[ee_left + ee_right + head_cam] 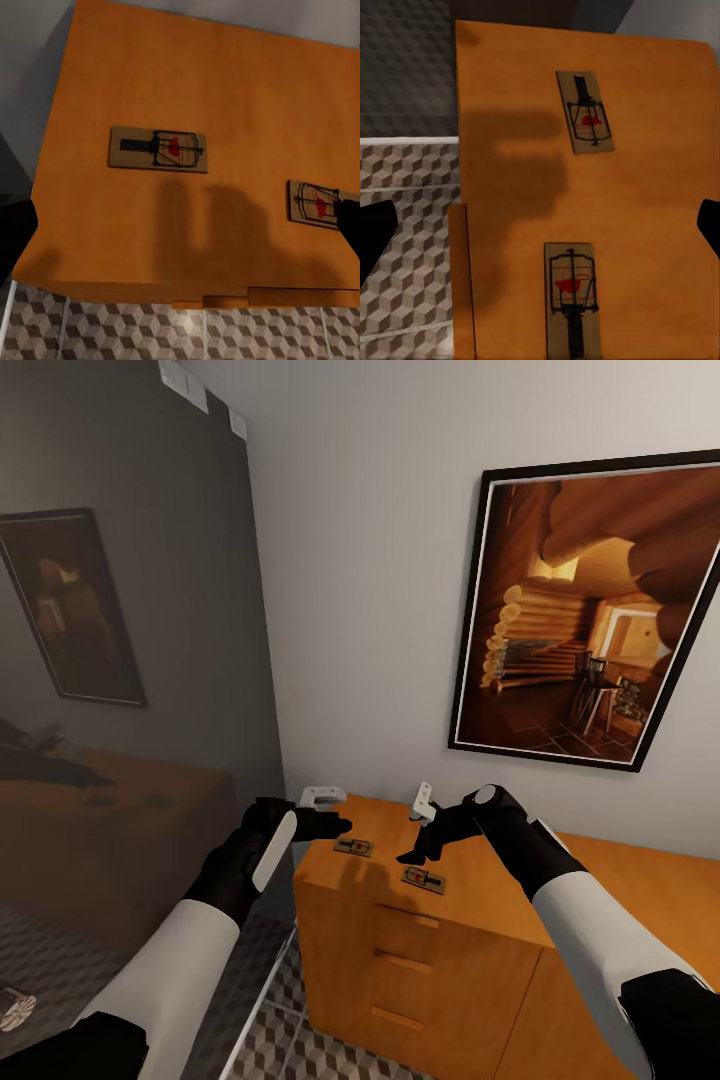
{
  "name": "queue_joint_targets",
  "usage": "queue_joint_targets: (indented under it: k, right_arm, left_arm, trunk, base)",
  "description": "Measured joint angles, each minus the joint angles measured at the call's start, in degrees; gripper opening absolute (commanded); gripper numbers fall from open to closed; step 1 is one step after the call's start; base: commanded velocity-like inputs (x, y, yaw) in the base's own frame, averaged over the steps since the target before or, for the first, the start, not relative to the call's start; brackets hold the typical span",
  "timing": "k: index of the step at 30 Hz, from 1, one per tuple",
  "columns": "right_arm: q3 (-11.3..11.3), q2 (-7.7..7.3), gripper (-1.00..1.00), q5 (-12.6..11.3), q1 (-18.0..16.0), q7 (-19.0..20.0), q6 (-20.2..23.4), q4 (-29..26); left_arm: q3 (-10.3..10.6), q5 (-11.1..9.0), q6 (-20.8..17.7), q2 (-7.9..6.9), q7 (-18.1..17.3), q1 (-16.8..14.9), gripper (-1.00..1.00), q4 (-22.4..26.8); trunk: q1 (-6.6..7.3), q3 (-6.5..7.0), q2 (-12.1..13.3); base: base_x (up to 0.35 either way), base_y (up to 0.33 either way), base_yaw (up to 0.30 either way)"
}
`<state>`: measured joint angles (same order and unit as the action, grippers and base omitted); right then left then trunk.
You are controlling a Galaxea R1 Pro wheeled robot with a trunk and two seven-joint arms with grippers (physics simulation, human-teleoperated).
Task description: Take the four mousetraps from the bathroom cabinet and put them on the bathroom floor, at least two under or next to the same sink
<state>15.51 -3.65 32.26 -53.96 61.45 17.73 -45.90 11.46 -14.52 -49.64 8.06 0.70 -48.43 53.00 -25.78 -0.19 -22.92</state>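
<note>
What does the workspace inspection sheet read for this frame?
Surface: cabinet top, flat, orange-brown.
Job's things: two mousetraps lying flat on top, apart: far trap, near trap.
Clutter: nothing seen.
Tools: left tool beside the far trap, right tool above the near trap; both open, holding nothing.
Cables: nothing seen.
Surroundings: cube-pattern floor, framed picture on the wall behind.

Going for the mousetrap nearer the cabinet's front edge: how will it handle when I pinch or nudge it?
The nearer mousetrap looks like a thin rigid wooden board, so it probably won't flex. Lying flat on the smooth cabinet top, it will likely slide rather than tip, and offers little edge to pinch. It looks light; the metal bar may snag the right end effector.
</note>
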Motion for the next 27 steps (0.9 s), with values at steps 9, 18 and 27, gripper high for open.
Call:
queue_joint_targets:
  k: [9, 18, 27]
  right_arm:
    - [0.0, 0.01, 1.0, 4.2, 0.0, 0.0, 0.1, 0.1]
    - [0.0, -0.03, 1.0, 5.7, 0.0, -0.1, 0.3, 0.1]
    - [-0.2, -0.09, 1.0, 6.2, 0.0, -0.1, 1.6, 0.1]
  left_arm:
    - [0.0, 0.0, 0.0, 0.04, 0.0, 0.0, 1.0, 0.0]
    - [0.1, 0.0, 0.0, 0.11, 0.0, 0.0, 1.0, 0.0]
    - [0.1, 0.0, 0.0, 0.11, 0.0, 0.0, 1.0, 0.0]
  trunk:
    - [0.0, 0.0, 0.0]
    - [0.0, 0.0, 0.0]
    - [0.0, 0.0, 0.0]
  base:
    - [0.0, 0.0, 0.0]
    - [0.0, 0.0, 0.0]
    - [0.0, 0.0, 0.0]
